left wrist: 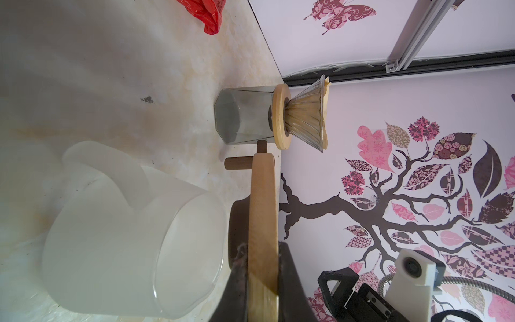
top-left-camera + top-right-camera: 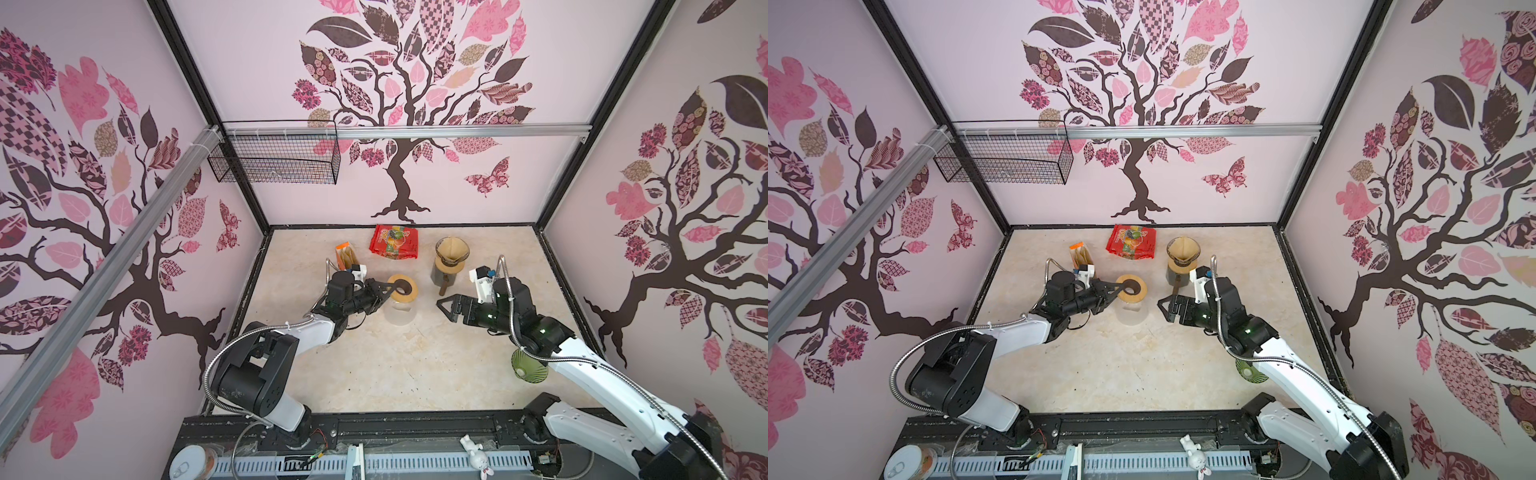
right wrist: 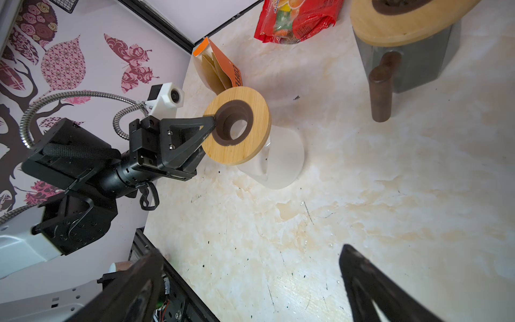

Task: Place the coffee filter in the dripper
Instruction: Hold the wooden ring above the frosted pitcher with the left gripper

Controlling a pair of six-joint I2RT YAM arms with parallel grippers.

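Observation:
A brown paper coffee filter point(image 2: 452, 249) sits inside a clear ribbed dripper point(image 1: 306, 114), which rests by its wooden collar point(image 1: 280, 117) on a dark grey carafe point(image 2: 440, 274) at the back right. My left gripper point(image 2: 388, 289) is shut on the rim of a separate wooden ring point(image 3: 250, 145) with a brown centre. It holds the ring level just above a frosted glass carafe point(image 2: 398, 313) at mid-table. My right gripper point(image 2: 444, 309) hangs open and empty to the right of that carafe, in front of the dark one.
A green glass dripper point(image 2: 525, 368) lies under the right forearm. An orange box of paper filters point(image 2: 345, 255) stands behind the left wrist, and a red snack bag point(image 2: 394, 243) lies at the back wall. A wire basket point(image 2: 274, 158) hangs high on the rail.

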